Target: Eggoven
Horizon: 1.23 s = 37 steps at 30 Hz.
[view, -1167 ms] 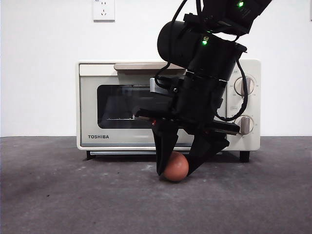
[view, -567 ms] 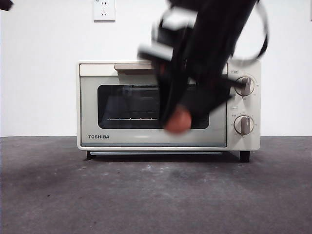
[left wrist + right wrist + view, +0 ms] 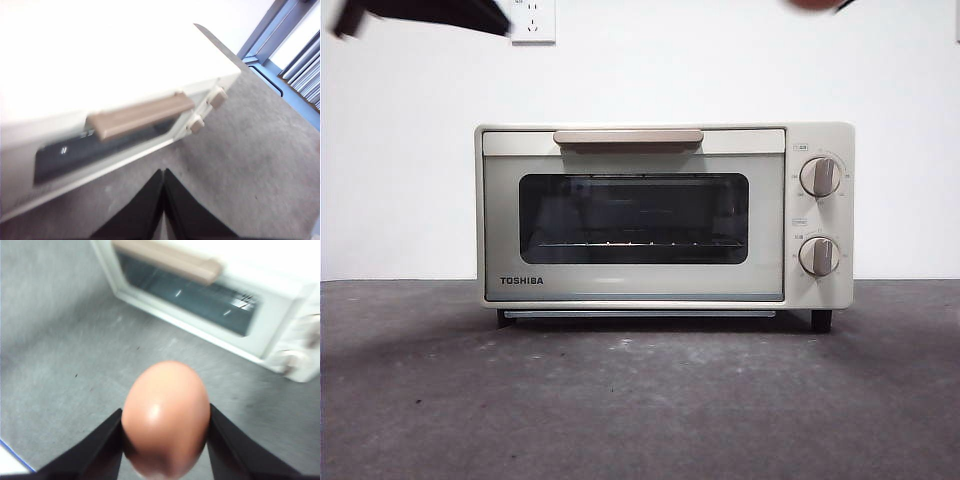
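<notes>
Egg gripped and lifted — oven door not yet opened.
Right gripper (image 3: 165, 440) clamps the egg (image 3: 166, 417); left gripper (image 3: 163, 210), jaws together, hovers above the closed oven (image 3: 665, 215).

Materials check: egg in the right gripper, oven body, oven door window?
Egg: smooth, slightly glossy reddish-brown shell with a soft highlight; real or plastic, cannot tell. It sits clamped in the right gripper. Oven body: cream, satin, probably painted sheet metal. Window: dark glass, reflective, rack visible behind it.
</notes>
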Each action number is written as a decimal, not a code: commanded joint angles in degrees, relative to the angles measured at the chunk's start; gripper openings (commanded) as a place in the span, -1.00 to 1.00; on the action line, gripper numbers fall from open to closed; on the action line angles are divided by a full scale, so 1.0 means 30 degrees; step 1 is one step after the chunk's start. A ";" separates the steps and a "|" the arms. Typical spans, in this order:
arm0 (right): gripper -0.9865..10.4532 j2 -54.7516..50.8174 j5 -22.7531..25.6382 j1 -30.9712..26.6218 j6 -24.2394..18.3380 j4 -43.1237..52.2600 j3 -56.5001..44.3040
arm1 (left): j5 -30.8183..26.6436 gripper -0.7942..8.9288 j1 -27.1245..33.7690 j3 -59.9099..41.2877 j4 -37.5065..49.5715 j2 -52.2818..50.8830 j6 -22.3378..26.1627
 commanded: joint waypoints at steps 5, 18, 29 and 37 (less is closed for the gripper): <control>-0.82 -0.2171 0.0401 0.0204 -0.0182 -0.0444 0.0342 | -0.1341 -0.82 -0.1020 0.2878 0.0911 0.4313 0.0692; -0.82 -0.4138 0.1180 0.0204 -0.0211 -0.0816 0.0342 | -0.2528 -0.82 -0.1982 0.5625 0.1158 0.8830 0.1698; -0.82 -0.4233 0.1370 0.0204 -0.0233 -0.1020 0.0342 | -0.3198 -0.82 -0.2572 0.5625 0.0597 0.9755 0.2193; -0.82 -0.4218 0.1370 0.0204 -0.0233 -0.0918 0.0342 | -0.2681 -0.82 -0.4109 0.5625 -0.1858 0.9755 0.2885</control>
